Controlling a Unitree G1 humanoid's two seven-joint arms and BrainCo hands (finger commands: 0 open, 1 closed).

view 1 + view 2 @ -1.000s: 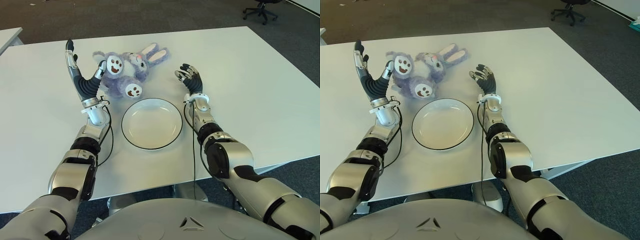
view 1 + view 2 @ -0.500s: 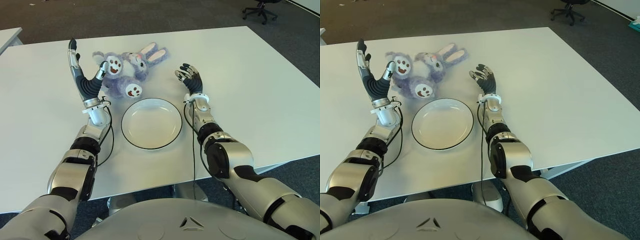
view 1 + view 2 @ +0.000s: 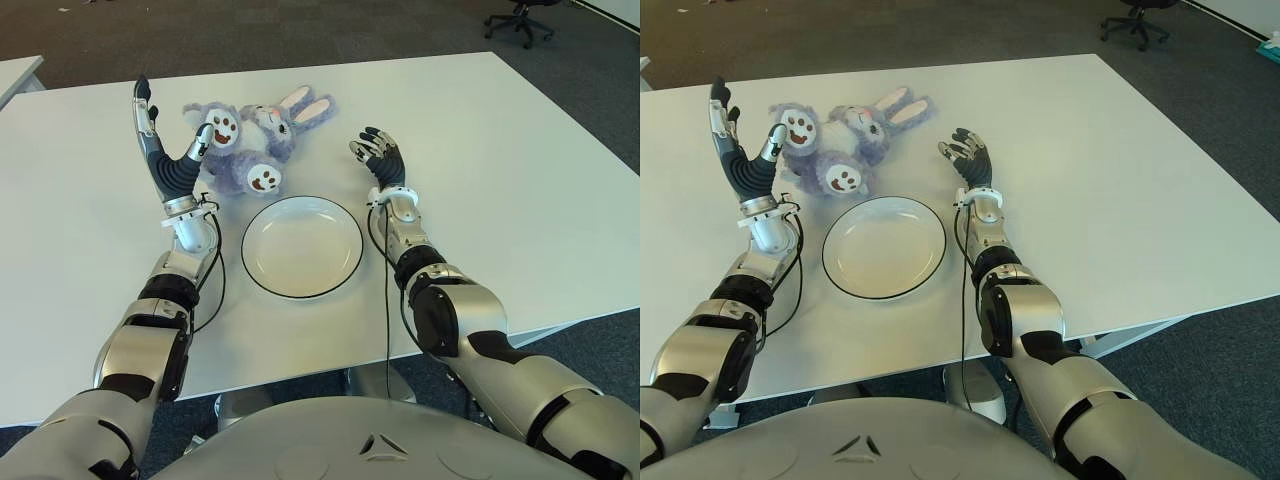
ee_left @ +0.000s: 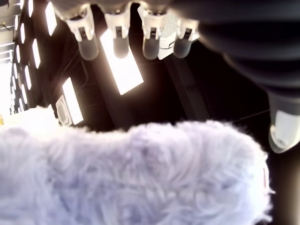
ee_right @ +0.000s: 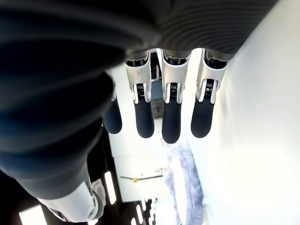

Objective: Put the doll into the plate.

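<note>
1. Supporting everything: white table point(image 3: 520, 180), fills most of the eye views. Dark carpet beyond it; office chair point(image 3: 522, 20) at top right, not involved.

2. Doll point(image 3: 250, 140), purple plush rabbit w/ pink-lined ears and smiley-face paws. Lies on the table, upper-left-centre of frame, just above the plate's far rim. Not in the plate, apparently not touching it. Soft and floppy by the look; limbs prob. dangle once lifted.

3. Plate point(image 3: 345, 262), white w/ dark rim, centre of frame between the two forearms. Contents: nil. Only container in view.

4. Left hand point(image 3: 165, 150), upper left, raised edge-on beside the doll. Fingers straight and spread, gripping nothing; thumb tip against or just short of the near smiley paw, can't tell which. Left wrist view: purple fur right under the palm, fingertips point(image 4: 117, 47) extended clear above it, so not closed on anything.

5. Right hand point(image 3: 378, 158), right of the doll and above the plate's right edge. Fingers loosely extended, nothing in them. Apart from the doll. Idle.

6. Step in hand (judgement): approach / pre-grasp w/ the left hand; task barely begun, since the doll is on the table and the plate is bare.

7. Next move calls for: closing the left fingers round the body or a limb, lifting clear of the rim, a short carry toward frame centre, and a release over the plate. Risk: a pinch on fur only may slip.
</note>
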